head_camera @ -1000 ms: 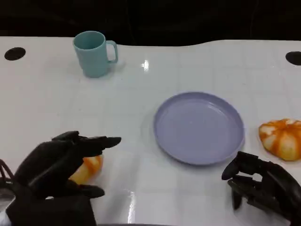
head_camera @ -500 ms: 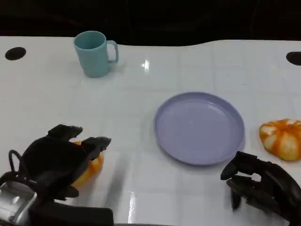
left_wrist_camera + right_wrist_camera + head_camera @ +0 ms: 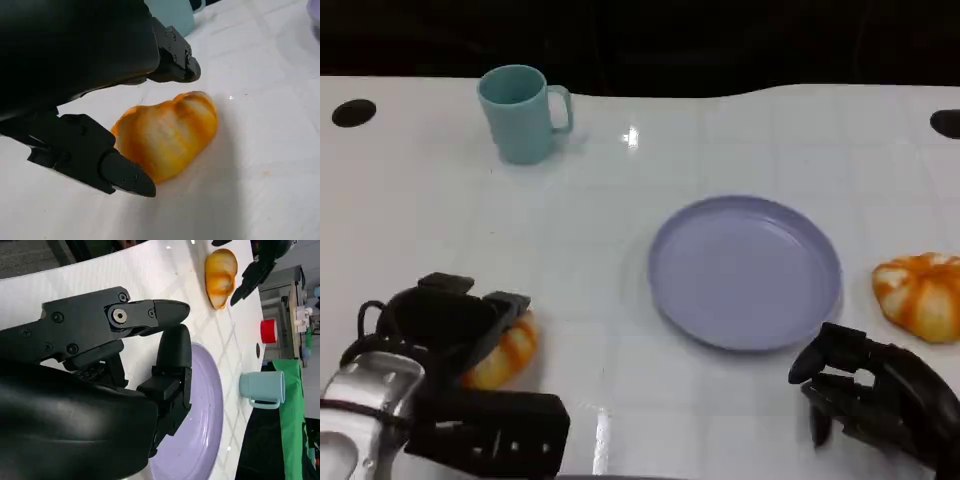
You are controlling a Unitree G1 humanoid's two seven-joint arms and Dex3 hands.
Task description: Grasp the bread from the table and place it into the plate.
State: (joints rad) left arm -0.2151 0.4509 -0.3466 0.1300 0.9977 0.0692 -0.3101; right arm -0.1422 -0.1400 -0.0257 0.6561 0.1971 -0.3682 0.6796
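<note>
An orange-and-white bread roll (image 3: 508, 350) lies on the white table at the near left. My left hand (image 3: 445, 325) has come down over it from the near side. In the left wrist view the bread (image 3: 167, 132) sits between my spread fingers (image 3: 172, 47); the thumb tip is at its near end and the upper fingers stand clear of it. The lavender plate (image 3: 745, 270) is in the middle of the table, with nothing in it. My right hand (image 3: 875, 395) hovers near the plate's front right edge, fingers loosely bent, holding nothing.
A second orange roll (image 3: 920, 295) lies to the right of the plate. A teal mug (image 3: 520, 112) stands at the far left. The right wrist view shows the plate (image 3: 205, 430), the mug (image 3: 262, 387) and a red object (image 3: 268, 331) beyond the table.
My left hand has rolled over and dropped lower around the bread, with its silver forearm now in the picture. The bread, plate and right hand have stayed put.
</note>
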